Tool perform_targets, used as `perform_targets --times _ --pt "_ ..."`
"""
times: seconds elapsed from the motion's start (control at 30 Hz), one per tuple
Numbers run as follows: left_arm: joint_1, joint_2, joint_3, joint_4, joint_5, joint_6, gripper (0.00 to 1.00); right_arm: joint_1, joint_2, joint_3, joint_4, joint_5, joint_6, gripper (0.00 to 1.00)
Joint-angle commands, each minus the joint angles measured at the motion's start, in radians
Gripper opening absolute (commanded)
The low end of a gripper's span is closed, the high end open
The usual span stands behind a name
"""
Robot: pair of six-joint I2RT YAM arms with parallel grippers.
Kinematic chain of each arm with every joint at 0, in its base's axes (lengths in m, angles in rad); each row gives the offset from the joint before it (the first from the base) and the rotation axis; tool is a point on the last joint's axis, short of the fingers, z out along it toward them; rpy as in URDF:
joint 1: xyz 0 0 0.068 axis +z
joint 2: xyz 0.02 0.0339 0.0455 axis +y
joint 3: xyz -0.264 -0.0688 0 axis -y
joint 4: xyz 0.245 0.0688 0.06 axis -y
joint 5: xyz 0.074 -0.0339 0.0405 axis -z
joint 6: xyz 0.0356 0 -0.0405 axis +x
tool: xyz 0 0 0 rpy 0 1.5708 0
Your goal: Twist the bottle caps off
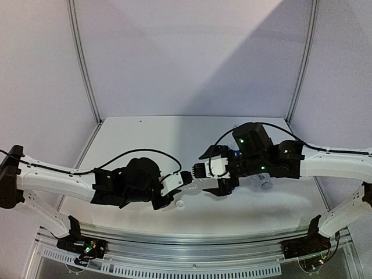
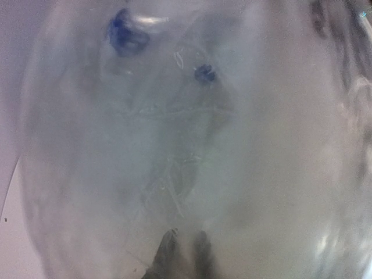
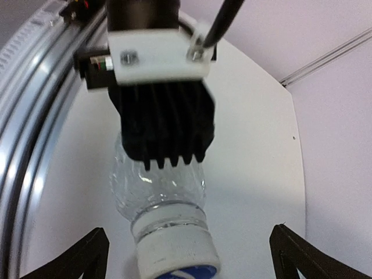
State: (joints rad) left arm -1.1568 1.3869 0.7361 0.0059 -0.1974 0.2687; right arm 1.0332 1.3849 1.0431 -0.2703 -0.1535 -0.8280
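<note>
A small clear dented bottle [image 3: 157, 174] is held off the table, with my left gripper [image 3: 163, 133] shut on its body. In the left wrist view the bottle [image 2: 192, 145] fills the picture as a blur, and the dark fingertips [image 2: 168, 250] show through it. Its cap [image 3: 174, 250], white with blue on its end face, points at the right wrist camera. My right gripper [image 3: 192, 258] stands wide open, one finger on each side of the cap and neither touching it. In the top view the two grippers [image 1: 183, 177] [image 1: 204, 172] meet mid-table.
A second clear bottle [image 1: 265, 183] lies on the white table [image 1: 145, 139] under the right arm. A small white round cap [image 1: 180, 203] lies loose just in front of the left gripper. A metal rail [image 1: 174, 247] runs along the near edge.
</note>
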Motion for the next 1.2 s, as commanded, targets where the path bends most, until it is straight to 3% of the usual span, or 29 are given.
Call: perform_targets --times 0.0,0.07,0.13,0.2,0.3,0.53,0.83,1.17 --pt "-0.006 -0.008 0.016 0.026 -0.012 0.001 0.00 0.001 -0.098 0.030 0.024 -0.213 0.224 0.99" --pt "-0.006 -0.008 0.016 0.029 -0.020 -0.004 0.00 0.001 -0.119 0.062 0.054 -0.139 0.447 0.99" --pt "-0.004 -0.009 0.014 0.037 -0.031 -0.009 0.00 0.000 -0.102 0.153 -0.029 -0.081 0.639 0.99" --pt "-0.004 -0.011 0.010 0.050 -0.043 -0.017 0.00 0.000 -0.053 0.208 -0.097 -0.078 0.737 0.99" --pt "-0.002 -0.017 -0.001 0.091 -0.066 -0.040 0.00 0.000 -0.027 0.165 -0.041 -0.136 0.868 0.99" --pt "0.000 -0.024 -0.042 0.219 -0.098 -0.095 0.00 -0.002 -0.267 -0.142 0.409 0.044 1.040 0.99" --pt "0.000 -0.048 -0.071 0.276 -0.046 -0.105 0.00 -0.001 -0.218 -0.158 0.451 0.071 1.062 0.99" --pt "0.000 -0.061 -0.078 0.290 0.031 -0.115 0.00 -0.001 -0.212 -0.191 0.546 0.119 1.101 0.90"
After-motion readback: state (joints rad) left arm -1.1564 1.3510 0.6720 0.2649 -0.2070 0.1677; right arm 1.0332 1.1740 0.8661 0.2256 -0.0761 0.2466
